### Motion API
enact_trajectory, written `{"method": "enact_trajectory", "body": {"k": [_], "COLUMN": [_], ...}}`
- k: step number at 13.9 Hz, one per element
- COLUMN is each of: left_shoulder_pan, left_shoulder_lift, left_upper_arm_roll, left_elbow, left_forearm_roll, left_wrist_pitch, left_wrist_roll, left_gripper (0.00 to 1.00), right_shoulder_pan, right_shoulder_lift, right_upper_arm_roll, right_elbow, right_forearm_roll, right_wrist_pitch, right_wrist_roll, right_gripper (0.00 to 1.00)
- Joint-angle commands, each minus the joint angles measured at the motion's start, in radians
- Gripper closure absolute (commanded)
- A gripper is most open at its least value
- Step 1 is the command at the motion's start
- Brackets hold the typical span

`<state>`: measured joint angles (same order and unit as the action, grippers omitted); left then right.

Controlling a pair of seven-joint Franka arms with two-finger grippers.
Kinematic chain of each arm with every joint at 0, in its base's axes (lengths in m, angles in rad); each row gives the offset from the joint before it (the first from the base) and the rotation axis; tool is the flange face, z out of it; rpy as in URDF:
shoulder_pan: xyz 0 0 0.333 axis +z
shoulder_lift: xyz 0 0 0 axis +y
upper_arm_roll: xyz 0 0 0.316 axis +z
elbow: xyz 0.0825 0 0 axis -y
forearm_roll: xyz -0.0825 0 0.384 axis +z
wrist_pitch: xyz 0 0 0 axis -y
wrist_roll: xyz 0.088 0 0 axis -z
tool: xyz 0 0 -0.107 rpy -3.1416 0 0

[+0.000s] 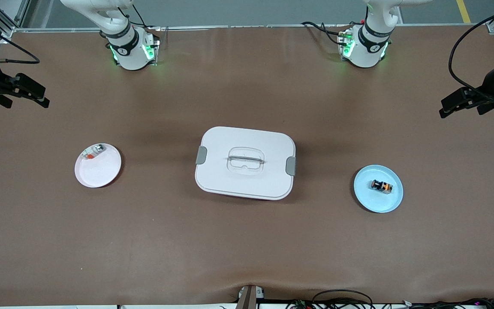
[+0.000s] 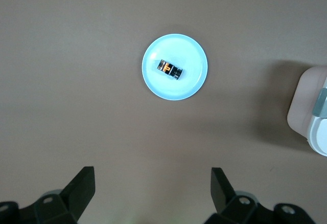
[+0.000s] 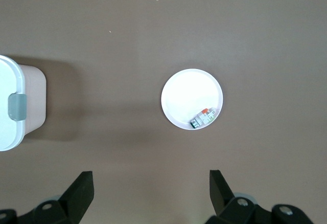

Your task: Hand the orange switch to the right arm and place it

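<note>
Orange switch [image 2: 170, 69] on blue plate [image 2: 194, 83], well apart from wide-spread left pincer [image 2: 152, 191]

Orange switch [image 1: 381, 186] lies on plate [image 1: 365, 195] beside box [image 1: 245, 162].

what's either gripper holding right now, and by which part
Nothing is held. The left gripper and right gripper are both open and empty, up over bare table. The orange switch lies untouched on the blue plate.
</note>
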<state>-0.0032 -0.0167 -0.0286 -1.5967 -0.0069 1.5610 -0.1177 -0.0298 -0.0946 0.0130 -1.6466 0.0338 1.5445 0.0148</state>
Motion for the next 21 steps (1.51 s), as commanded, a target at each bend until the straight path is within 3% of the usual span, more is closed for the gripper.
{"method": "enact_trajectory", "body": {"k": [1, 11, 21], "left_shoulder_pan": [0.002, 0.005, 0.0], "left_shoulder_lift": [0.007, 0.026, 0.165], "left_upper_arm_roll": [0.002, 0.01, 0.009], "left_elbow": [0.017, 0.014, 0.004], "left_forearm_roll": [-0.015, -0.024, -0.021], "left_wrist_pitch": [-0.006, -0.006, 0.02], "left_wrist_roll": [0.02, 0.02, 0.044], "left_gripper": [0.0, 0.0, 0.0], "right_shoulder_pan": [-0.018, -0.071, -0.052], "right_shoulder_lift": [-0.005, 0.004, -0.002], "right_upper_arm_roll": [0.004, 0.005, 0.012], "right_elbow": [-0.007, -0.038, -0.075], "right_forearm_roll": [-0.003, 0.008, 0.001], "right_wrist_pitch": [0.006, 0.009, 0.032], "right_wrist_roll": [0.008, -0.004, -0.004], "right_gripper": [0.0, 0.0, 0.0]}}
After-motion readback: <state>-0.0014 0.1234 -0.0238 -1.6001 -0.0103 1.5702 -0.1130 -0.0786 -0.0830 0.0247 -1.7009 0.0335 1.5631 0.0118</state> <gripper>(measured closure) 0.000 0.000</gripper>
